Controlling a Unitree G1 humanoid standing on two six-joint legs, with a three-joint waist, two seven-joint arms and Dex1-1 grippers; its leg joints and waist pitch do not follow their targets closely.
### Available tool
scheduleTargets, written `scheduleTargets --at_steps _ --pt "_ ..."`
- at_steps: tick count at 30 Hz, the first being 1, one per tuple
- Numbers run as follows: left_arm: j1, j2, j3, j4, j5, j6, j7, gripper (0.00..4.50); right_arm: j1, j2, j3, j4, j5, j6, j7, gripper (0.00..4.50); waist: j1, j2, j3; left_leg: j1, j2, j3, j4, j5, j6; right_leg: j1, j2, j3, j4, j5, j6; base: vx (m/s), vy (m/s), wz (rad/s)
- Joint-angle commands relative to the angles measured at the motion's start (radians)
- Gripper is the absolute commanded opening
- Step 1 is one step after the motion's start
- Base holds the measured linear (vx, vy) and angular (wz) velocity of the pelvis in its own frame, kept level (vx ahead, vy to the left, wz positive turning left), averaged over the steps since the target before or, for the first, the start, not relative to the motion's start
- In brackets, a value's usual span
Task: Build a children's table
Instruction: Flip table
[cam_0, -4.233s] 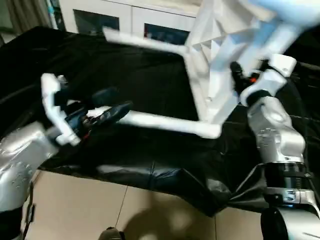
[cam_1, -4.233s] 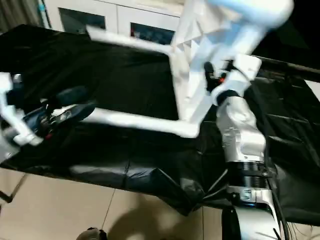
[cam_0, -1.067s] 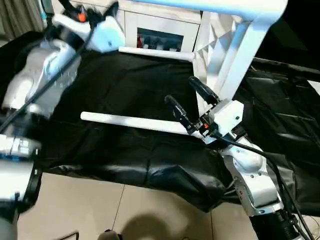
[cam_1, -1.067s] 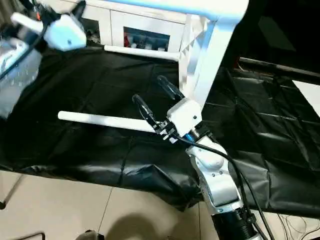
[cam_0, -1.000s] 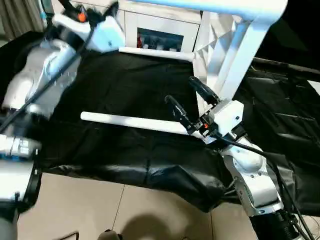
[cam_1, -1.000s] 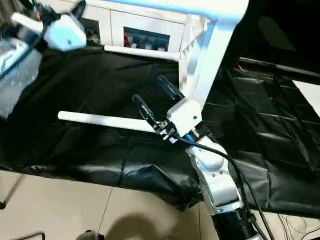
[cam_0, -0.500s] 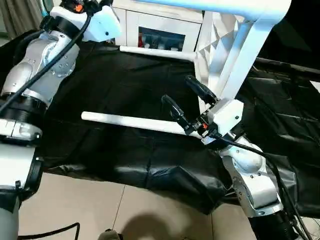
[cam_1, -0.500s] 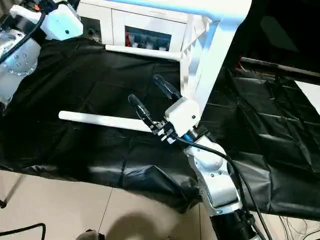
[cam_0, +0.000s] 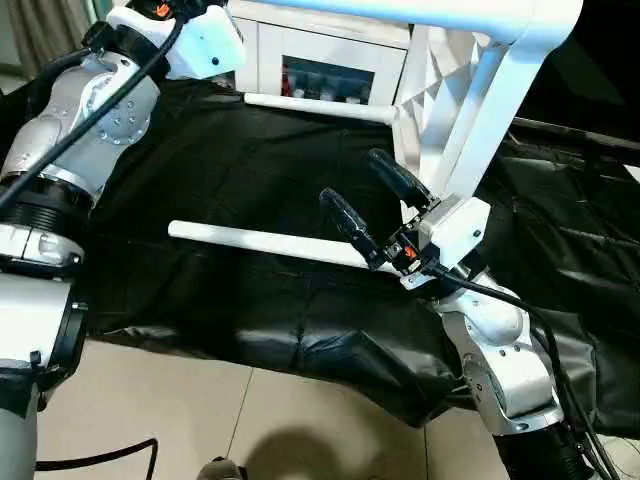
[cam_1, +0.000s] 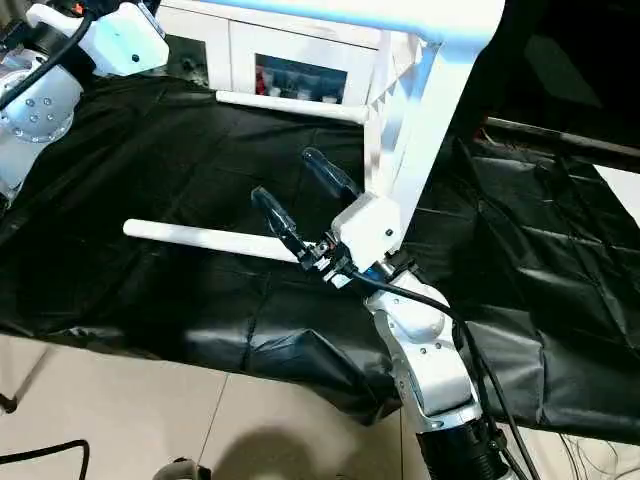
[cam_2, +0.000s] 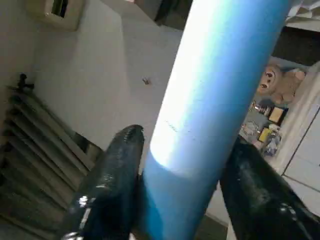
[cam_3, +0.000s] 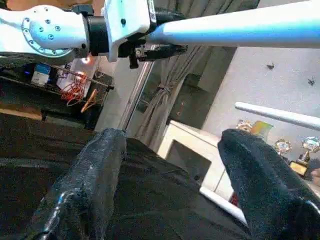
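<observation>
Since a second ago the left arm has steadied high at the far left corner of the desk, and the left gripper has drawn its two black fingers in around the raised leg of the children's table. Seen from the left wrist, that leg runs up between the fingers, one on each side of it, right against it; I cannot tell whether they press on it. The right gripper has its fingers spread wide apart with nothing between them, hovering just above the near leg.

All of the children's table is white plastic, catching a bluish light on the raised leg. Its top stands tipped up on edge toward the far middle of the black-draped desk, ribbed underside showing. The raised leg runs roughly level across the top of the head views, long axis left to right, ending at the left gripper. A second leg points left from the top's lower part along the far side of the desk. The near leg stretches leftward over the black cloth, long axis nearly parallel to the desk's front edge, free end toward the left. A white cabinet stands behind the desk.
</observation>
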Motion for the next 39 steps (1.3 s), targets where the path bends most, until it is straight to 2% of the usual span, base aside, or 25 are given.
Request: scheduleTargets --at_steps 1,2,6,9,11,12,14,15,17,18,19,24,27,29,32,34,36,37,39 --pt "-0.012 -0.012 -0.024 0.026 -0.009 0.011 -0.055 2.26 0.007 -0.002 -0.003 -0.025 0.004 0.012 0.004 3.3 -0.002 0.035 -0.059 0.051 0.011 -0.016 -0.084 -0.548 -0.076 0.007 -0.036 0.018 -0.096 -0.37 -0.116 0.0 0.0 0.0" --pt "-0.013 -0.013 -0.023 0.026 -0.013 0.014 -0.063 2.05 0.007 -0.002 -0.003 -0.025 0.003 0.012 0.004 3.3 -0.001 0.034 -0.059 0.051 0.011 -0.015 -0.084 -0.549 -0.076 0.007 -0.036 0.018 -0.097 -0.37 -0.117 0.0 0.0 0.0" --pt "-0.011 -0.027 0.002 0.015 -0.077 0.073 -0.174 1.95 0.009 -0.003 -0.003 -0.027 0.0 0.012 0.007 3.3 0.004 0.035 -0.057 0.053 0.011 -0.015 -0.085 -0.552 -0.078 0.006 -0.039 0.02 -0.096 -0.376 -0.125 0.0 0.0 0.0" --pt "0.0 -0.047 0.043 -0.004 -0.165 0.205 -0.305 1.87 0.011 -0.006 -0.001 -0.028 0.001 0.016 0.012 3.3 0.004 0.031 -0.054 0.051 0.01 -0.014 -0.086 -0.553 -0.077 0.008 -0.039 0.019 -0.097 -0.392 -0.135 0.0 0.0 0.0" --pt "0.007 -0.071 0.089 -0.02 -0.253 0.311 -0.39 1.86 0.01 -0.009 0.002 -0.029 0.004 0.022 0.019 3.3 0.003 0.029 -0.05 0.052 0.008 -0.014 -0.086 -0.561 -0.074 0.008 -0.041 0.02 -0.102 -0.442 -0.127 0.0 0.0 0.0" --pt "0.005 -0.086 0.127 -0.03 -0.307 0.392 -0.424 1.86 0.009 -0.011 0.004 -0.028 0.005 0.025 0.025 3.3 0.004 0.027 -0.047 0.058 0.007 -0.013 -0.083 -0.565 -0.067 0.005 -0.044 0.02 -0.11 -0.498 -0.118 0.0 0.0 0.0" --pt "0.005 -0.089 0.132 -0.031 -0.313 0.404 -0.428 1.86 0.009 -0.012 0.004 -0.028 0.005 0.025 0.026 3.3 0.006 0.027 -0.047 0.06 0.006 -0.011 -0.081 -0.557 -0.06 0.003 -0.045 0.021 -0.115 -0.521 -0.113 0.0 0.0 0.0" --pt "0.001 -0.097 0.155 -0.031 -0.338 0.445 -0.432 1.86 0.008 -0.013 0.005 -0.027 0.005 0.026 0.029 3.3 0.007 0.023 -0.046 0.059 0.004 -0.01 -0.08 -0.549 -0.053 0.004 -0.046 0.02 -0.117 -0.551 -0.102 0.0 0.0 0.0" --pt "-0.007 -0.111 0.196 -0.028 -0.376 0.517 -0.436 1.86 0.007 -0.016 0.008 -0.025 0.004 0.027 0.036 3.3 0.01 0.024 -0.048 0.057 0.002 -0.009 -0.079 -0.522 -0.041 0.005 -0.048 0.02 -0.121 -0.573 -0.089 0.0 0.0 0.0" --pt "-0.01 -0.121 0.229 -0.03 -0.407 0.571 -0.438 1.86 0.007 -0.019 0.01 -0.023 0.005 0.028 0.043 3.3 0.011 0.024 -0.05 0.053 0.001 -0.01 -0.08 -0.497 -0.035 0.009 -0.048 0.018 -0.12 -0.568 -0.086 0.0 0.0 0.0" --pt "-0.01 -0.121 0.229 -0.03 -0.407 0.571 -0.438 1.87 0.007 -0.019 0.01 -0.023 0.005 0.028 0.043 3.3 0.011 0.027 -0.05 0.049 0.001 -0.011 -0.083 -0.482 -0.031 0.011 -0.048 0.018 -0.117 -0.561 -0.088 0.0 0.0 0.0" --pt "0.004 -0.14 0.287 -0.084 -0.452 0.692 -0.456 1.88 0.005 -0.028 0.009 -0.024 0.007 0.032 0.058 3.3 0.005 0.03 -0.048 0.047 -0.005 -0.012 -0.081 -0.501 -0.031 0.009 -0.047 0.012 -0.123 -0.609 -0.079 0.0 0.0 0.0" --pt "0.005 -0.157 0.337 -0.081 -0.491 0.724 -0.44 1.88 0.002 -0.035 0.002 -0.025 0.013 0.037 0.067 3.3 0.004 0.029 -0.048 0.049 -0.008 -0.013 -0.078 -0.506 -0.028 0.007 -0.047 0.009 -0.13 -0.636 -0.075 0.0 0.0 0.0" --pt "0.005 -0.161 0.35 -0.076 -0.506 0.73 -0.433 1.88 0.003 -0.036 -0.002 -0.026 0.015 0.038 0.068 3.3 0.002 0.033 -0.049 0.048 -0.008 -0.015 -0.081 -0.511 -0.031 0.008 -0.045 0.006 -0.131 -0.629 -0.074 0.0 0.0 0.0" --pt "0.015 -0.17 0.371 -0.083 -0.518 0.74 -0.424 1.88 0.007 -0.037 -0.007 -0.026 0.015 0.041 0.064 3.3 -0.002 0.042 -0.055 0.043 -0.001 -0.023 -0.093 -0.527 -0.041 0.018 -0.042 0.003 -0.123 -0.526 -0.101 0.0 0.0 0.0" --pt "0.048 -0.187 0.394 -0.116 -0.535 0.744 -0.396 1.84 0.019 -0.036 -0.016 -0.024 0.005 0.045 0.047 3.3 -0.005 0.051 -0.06 0.041 0.008 -0.028 -0.105 -0.518 -0.048 0.025 -0.038 -0.001 -0.11 -0.348 -0.149 0.0 0.0 0.0" --pt "0.09 -0.206 0.403 -0.164 -0.54 0.747 -0.374 1.81 0.029 -0.025 -0.033 -0.017 0.001 0.04 0.02 3.3 -0.003 0.045 -0.057 0.039 0.006 -0.024 -0.106 -0.51 -0.043 0.029 -0.042 -0.006 -0.11 -0.315 -0.159 0.0 0.0 0.0" --pt "0.108 -0.216 0.41 -0.188 -0.545 0.755 -0.365 1.81 0.034 -0.02 -0.04 -0.015 0.003 0.041 0.01 3.3 -0.001 0.041 -0.054 0.044 0.008 -0.019 -0.104 -0.51 -0.04 0.022 -0.045 -0.003 -0.115 -0.321 -0.162 0.0 0.0 0.0" --pt "0.15 -0.234 0.41 -0.241 -0.541 0.777 -0.35 1.79 0.047 -0.005 -0.061 -0.01 0.013 0.043 -0.017 3.3 0.001 0.039 -0.055 0.046 0.007 -0.015 -0.1 -0.497 -0.033 0.021 -0.046 0.0 -0.116 -0.327 -0.165 0.0 0.0 0.0"
